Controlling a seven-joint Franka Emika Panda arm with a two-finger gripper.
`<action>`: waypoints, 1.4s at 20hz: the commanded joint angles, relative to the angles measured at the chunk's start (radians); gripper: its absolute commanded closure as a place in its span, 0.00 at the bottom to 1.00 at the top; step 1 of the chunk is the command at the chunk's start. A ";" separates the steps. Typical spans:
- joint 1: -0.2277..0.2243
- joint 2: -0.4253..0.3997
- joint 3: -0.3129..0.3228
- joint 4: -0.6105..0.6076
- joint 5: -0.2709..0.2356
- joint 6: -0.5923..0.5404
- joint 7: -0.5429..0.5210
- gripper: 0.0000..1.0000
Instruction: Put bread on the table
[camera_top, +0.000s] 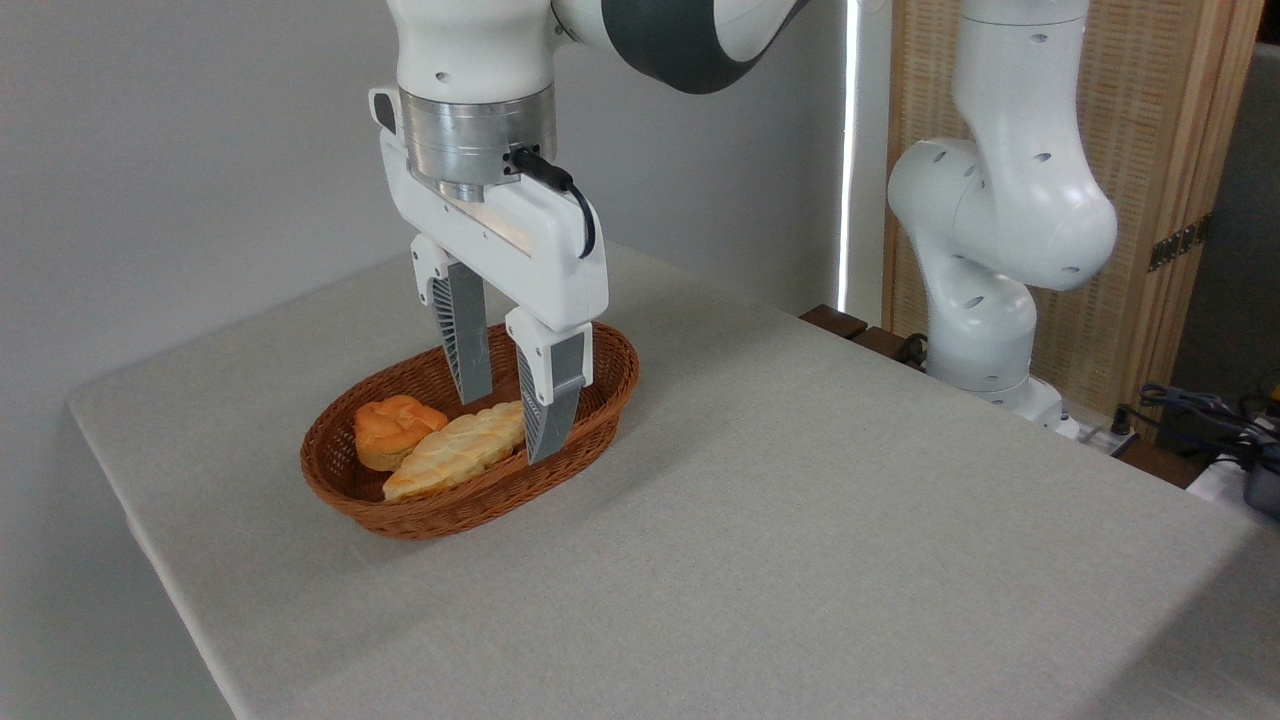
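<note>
The bread sits in the basket, left of the tool, which hangs spread open, pointing down, gripping nothing.

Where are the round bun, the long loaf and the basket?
round bun (393, 428): camera view, its ridged top.
long loaf (455, 452): camera view, middle of its pale crust.
wicker basket (470, 503): camera view, near outer wall.

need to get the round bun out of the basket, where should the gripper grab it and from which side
Best taken from above, across the lumpy middle of the bread. It sits low in the wicker basket, whose wall blocks a side approach, and the long pale loaf lies against its right side. The open gripper hangs over that loaf, so it should probably shift left first.
</note>
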 joint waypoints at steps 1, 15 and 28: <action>-0.002 -0.002 0.007 0.013 -0.020 -0.025 0.001 0.00; -0.004 -0.002 0.007 0.013 -0.018 -0.025 -0.002 0.00; -0.015 0.005 -0.008 0.011 -0.018 -0.107 0.006 0.00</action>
